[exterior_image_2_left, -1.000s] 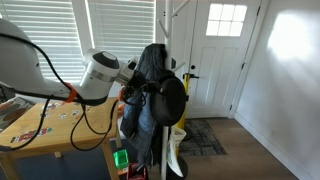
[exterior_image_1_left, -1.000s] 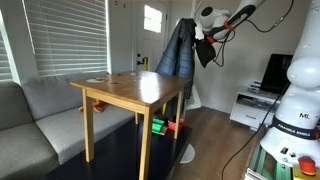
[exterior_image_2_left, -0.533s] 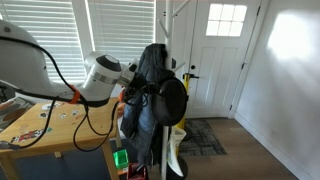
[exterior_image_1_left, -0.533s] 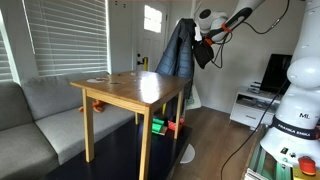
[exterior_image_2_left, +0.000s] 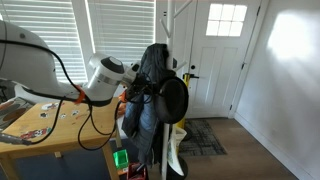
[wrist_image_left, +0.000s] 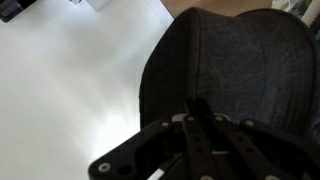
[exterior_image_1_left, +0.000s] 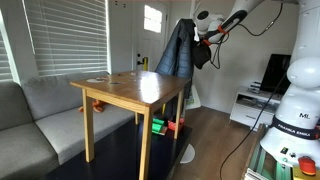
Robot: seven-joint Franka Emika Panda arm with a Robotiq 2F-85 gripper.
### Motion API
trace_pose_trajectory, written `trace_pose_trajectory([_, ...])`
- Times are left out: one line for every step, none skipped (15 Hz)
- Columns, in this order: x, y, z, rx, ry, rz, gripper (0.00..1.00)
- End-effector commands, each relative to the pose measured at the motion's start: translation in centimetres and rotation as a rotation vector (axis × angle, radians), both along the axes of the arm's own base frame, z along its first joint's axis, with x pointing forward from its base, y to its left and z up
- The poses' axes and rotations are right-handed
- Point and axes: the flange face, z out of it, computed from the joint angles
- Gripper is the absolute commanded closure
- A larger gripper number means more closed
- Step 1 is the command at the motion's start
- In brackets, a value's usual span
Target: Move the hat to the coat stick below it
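The black hat (exterior_image_1_left: pixel 203 53) hangs from my gripper (exterior_image_1_left: pixel 208 37) right beside the coat stand (exterior_image_2_left: pixel 165 28). In an exterior view the hat (exterior_image_2_left: pixel 174 100) sits against the dark jacket (exterior_image_2_left: pixel 146 105) that hangs on the stand. My gripper (exterior_image_2_left: pixel 133 92) reaches in from the table side. In the wrist view the dark grey hat (wrist_image_left: pixel 235 60) fills the upper right, and the gripper fingers (wrist_image_left: pixel 200 118) are pressed together on its edge. The stand's lower pegs are hidden behind the jacket and hat.
A wooden table (exterior_image_1_left: pixel 130 90) stands next to the stand, with a grey sofa (exterior_image_1_left: pixel 40 115) behind it. A white door (exterior_image_2_left: pixel 222 50) and a rug (exterior_image_2_left: pixel 205 135) lie beyond the stand. A white cabinet (exterior_image_1_left: pixel 250 105) stands by the wall.
The arm has shifted a little towards the coat stand, carrying the hat with it. The hat stays in the gripper.
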Motion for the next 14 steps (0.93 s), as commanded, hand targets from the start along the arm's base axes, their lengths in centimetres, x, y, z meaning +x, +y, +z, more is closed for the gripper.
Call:
trace_pose_trajectory([0.8, 0.2, -0.4, 0.025, 0.042, 0.063, 0.98])
trace_pose_trajectory([0.7, 0.4, -0.7, 0.028, 0.055, 0.071, 0.98])
trace_pose_trajectory([0.7, 0.5, -0.9, 0.035, 0.063, 0.076, 0.98])
trace_pose_trajectory([0.7, 0.6, -0.9, 0.041, 0.07, 0.078, 0.98])
trace_pose_trajectory([0.6, 0.6, -0.9, 0.046, 0.074, 0.08, 0.68])
trace_pose_trajectory([0.6, 0.6, -0.7, 0.045, 0.077, 0.08, 0.67])
trace_pose_trajectory([0.4, 0.7, -0.3, 0.048, 0.082, 0.09, 0.6])
trace_pose_trajectory([0.2, 0.9, 0.2, 0.053, 0.09, 0.102, 0.54])
trace_pose_trajectory([-0.1, 1.2, 0.7, 0.056, 0.11, 0.123, 0.46])
trace_pose_trajectory([-0.4, 1.5, 1.2, 0.058, 0.134, 0.142, 0.4])
trace_pose_trajectory([-0.8, 1.9, 1.8, 0.07, 0.159, 0.161, 0.34])
trace_pose_trajectory([-1.3, 2.5, 2.7, 0.082, 0.186, 0.176, 0.26])
trace_pose_trajectory([-1.6, 3.2, 3.6, 0.1, 0.198, 0.2, 0.2])
trace_pose_trajectory([-2.0, 4.2, 4.8, 0.132, 0.215, 0.213, 0.13])
